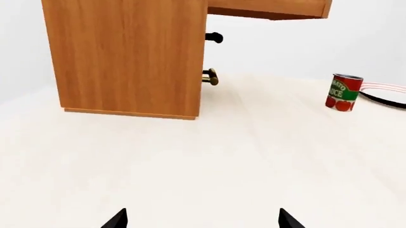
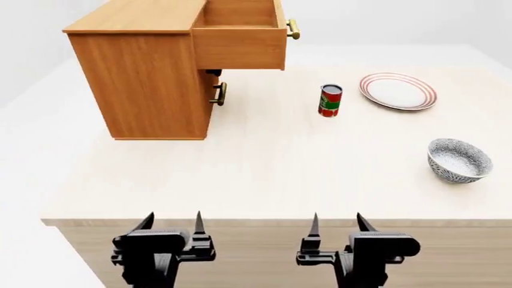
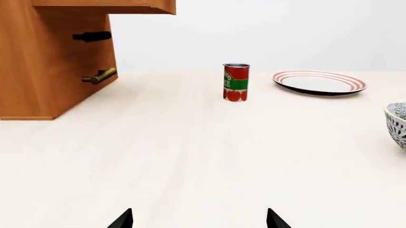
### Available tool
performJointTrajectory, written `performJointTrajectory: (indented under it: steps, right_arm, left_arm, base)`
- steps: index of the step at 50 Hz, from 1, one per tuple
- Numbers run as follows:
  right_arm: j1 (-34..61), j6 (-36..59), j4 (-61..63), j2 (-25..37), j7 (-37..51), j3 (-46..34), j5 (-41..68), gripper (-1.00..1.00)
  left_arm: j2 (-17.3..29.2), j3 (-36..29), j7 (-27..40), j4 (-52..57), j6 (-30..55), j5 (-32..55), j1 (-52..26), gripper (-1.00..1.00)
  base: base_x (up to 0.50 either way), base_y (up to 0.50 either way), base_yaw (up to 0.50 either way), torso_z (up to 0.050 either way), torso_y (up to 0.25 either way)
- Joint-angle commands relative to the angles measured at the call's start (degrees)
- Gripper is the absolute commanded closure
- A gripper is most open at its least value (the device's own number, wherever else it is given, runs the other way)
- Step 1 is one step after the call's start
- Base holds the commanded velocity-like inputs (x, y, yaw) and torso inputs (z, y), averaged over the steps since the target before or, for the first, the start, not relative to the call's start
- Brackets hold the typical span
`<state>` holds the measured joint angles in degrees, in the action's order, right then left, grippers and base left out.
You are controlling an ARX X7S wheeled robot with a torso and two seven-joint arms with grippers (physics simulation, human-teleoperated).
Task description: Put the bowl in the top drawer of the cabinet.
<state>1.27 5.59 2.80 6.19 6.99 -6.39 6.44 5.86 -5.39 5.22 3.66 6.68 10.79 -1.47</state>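
Both the left gripper (image 2: 171,223) and right gripper (image 2: 336,223) hang empty, jaws spread, at the worktop's (image 2: 264,162) near edge. The head view alone shows the whole bowl (image 2: 458,159) at the right, well apart from the cabinet (image 2: 144,84), and the pulled-out top drawer's (image 2: 240,45) inside.

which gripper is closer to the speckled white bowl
Right. The right gripper sits at the table's near edge, just left of the deep blue-grey speckled white bowl; the left gripper is farther left.
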Motion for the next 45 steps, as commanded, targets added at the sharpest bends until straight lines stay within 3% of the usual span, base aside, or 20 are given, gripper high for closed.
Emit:
performJointTrajectory:
  steps: [1,12,16,22,26,29,32,45]
  right_arm:
    - [-0.15,10.45,11.6,1.99,1.52,0.64,2.85,-1.0]
    - [5.72,34.98,35.5,6.01,4.58,3.24,8.37,-1.0]
    - [9.4,47.96,46.98,7.89,5.48,8.27,13.95,-1.0]
    - [27.34,72.85,57.07,9.52,6.21,18.84,27.1,-1.0]
    - [39.91,84.23,56.68,12.28,14.19,27.9,45.23,-1.0]
    - [44.52,84.23,51.03,16.51,25.88,30.95,62.2,-1.0]
    - [48.02,83.77,47.41,19.27,31.54,30.7,69.61,-1.0]
    - [59.53,80.77,37.43,26.29,28.78,21.22,66.71,-1.0]
  left_arm:
    - [1.7,0.51,-0.13,10.91,10.09,7.4,0.28,-1.0]
    - [6.02,3.57,2.96,31.75,26.34,18.28,-3.7,-1.0]
    - [7.25,7.13,5.54,36.98,33.15,24.74,-7.67,-1.0]
    - [10.49,12.26,9.43,43.13,42.38,34.63,-15.9,-1.0]
    - [12.57,15.81,11.67,43.63,46.79,42.12,-22.6,-1.0]
    - [14.32,17.46,12.34,42.76,48.83,45.99,-27.56,-1.0]
    - [14.91,18.63,12.79,41.41,49.81,48.41,-30.18,-1.0]
    - [19.74,21.92,14.8,37.99,53.85,57.2,-40.48,-1.0]
  base:
    - [0.0,0.0,0.0,0.0,0.0]
    - [0.0,0.0,0.0,0.0,0.0]
    - [0.0,0.0,0.0,0.0,0.0]
    - [0.0,0.0,0.0,0.0,0.0]
    - [0.0,0.0,0.0,0.0,0.0]
    - [0.0,0.0,0.0,0.0,0.0]
    - [0.02,0.0,0.0,0.0,0.0]
    - [0.19,0.0,0.0,0.0,0.0]
